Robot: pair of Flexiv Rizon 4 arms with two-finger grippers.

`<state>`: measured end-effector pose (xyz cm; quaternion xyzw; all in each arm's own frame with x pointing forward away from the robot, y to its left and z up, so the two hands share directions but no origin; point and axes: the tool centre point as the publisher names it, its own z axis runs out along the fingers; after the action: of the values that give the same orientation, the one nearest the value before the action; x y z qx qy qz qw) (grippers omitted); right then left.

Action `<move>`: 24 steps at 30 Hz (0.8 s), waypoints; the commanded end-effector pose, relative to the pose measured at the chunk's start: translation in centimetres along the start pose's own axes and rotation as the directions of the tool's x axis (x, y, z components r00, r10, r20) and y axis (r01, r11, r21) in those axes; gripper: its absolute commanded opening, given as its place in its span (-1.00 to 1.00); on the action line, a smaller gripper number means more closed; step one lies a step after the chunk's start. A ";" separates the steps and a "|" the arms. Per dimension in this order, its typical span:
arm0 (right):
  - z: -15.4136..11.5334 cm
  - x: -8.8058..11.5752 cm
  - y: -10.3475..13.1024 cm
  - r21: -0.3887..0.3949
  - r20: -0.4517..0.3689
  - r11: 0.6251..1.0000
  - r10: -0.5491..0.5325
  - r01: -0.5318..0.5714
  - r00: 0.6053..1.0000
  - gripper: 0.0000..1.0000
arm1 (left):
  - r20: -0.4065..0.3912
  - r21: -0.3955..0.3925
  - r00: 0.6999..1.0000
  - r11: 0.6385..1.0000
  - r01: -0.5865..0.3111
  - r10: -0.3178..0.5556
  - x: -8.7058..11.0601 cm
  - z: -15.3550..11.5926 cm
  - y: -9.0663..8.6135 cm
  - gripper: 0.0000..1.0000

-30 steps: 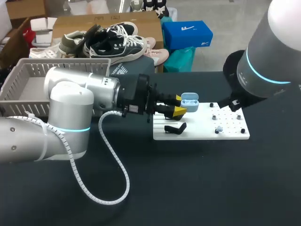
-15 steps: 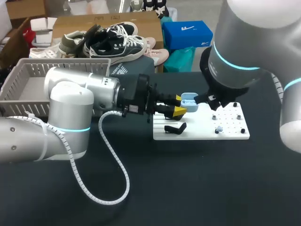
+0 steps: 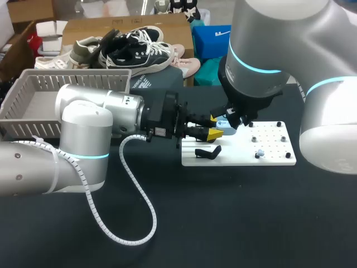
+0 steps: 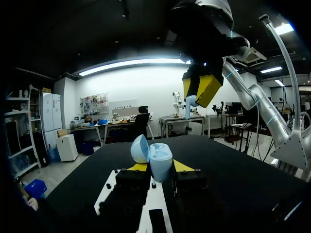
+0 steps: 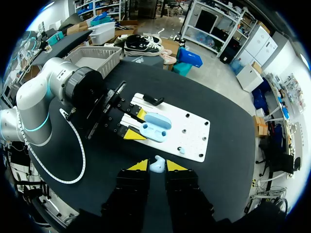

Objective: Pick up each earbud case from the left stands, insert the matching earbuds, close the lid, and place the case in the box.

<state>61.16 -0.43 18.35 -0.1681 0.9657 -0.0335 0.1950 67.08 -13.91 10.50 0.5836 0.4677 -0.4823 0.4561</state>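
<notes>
We count one case (image 4: 158, 158), pale blue, with its lid standing open. Our left gripper (image 3: 214, 126) grasps it: the two yellow tips press on its sides and hold it above the left part of the white board (image 3: 273, 146), with the open hollows facing up.

We count two earbuds, both pale blue. One earbud (image 5: 157, 165) is pinched between the yellow tips of our right gripper (image 4: 197, 94), which hangs just above the open case and apart from it. The arm comes in from the right and reaches over the middle of the board. The second earbud (image 3: 259, 152) lies on the board, at its near right part, well apart from the case.

On the near left part of the board lies one black piece (image 3: 207, 152), bent in shape; we cannot tell what it is. Several small black pegs stand in the board's right half, around the second earbud.

One grey basket (image 3: 33, 84) stands at the far left of the black table (image 3: 223, 223), behind our left arm. We see neither a case nor an earbud in the part of it that shows.
</notes>
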 end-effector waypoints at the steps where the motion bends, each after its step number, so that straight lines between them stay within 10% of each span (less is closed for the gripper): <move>1: 0.1 -0.1 -0.6 -0.015 -0.006 1.000 -0.003 0.002 1.000 -1.00 | 0.002 -0.003 1.000 1.000 -0.002 0.002 0.0 0.0 0.0 -1.00; 14: 0.1 -0.1 -0.6 -0.015 -0.006 1.000 -0.003 0.002 1.000 -1.00 | 0.002 -0.003 1.000 1.000 -0.002 0.002 0.0 0.0 0.0 -1.00; 24: 0.4 -2.2 1.0 0.190 0.052 0.957 0.215 -0.221 0.975 -1.00 | 0.002 -0.003 1.000 1.000 -0.002 0.002 0.0 0.0 0.0 -1.00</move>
<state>62.40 0.19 19.25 -0.0876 0.9686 -0.0639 0.2239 67.09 -13.93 10.51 0.5836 0.4679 -0.4821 0.4561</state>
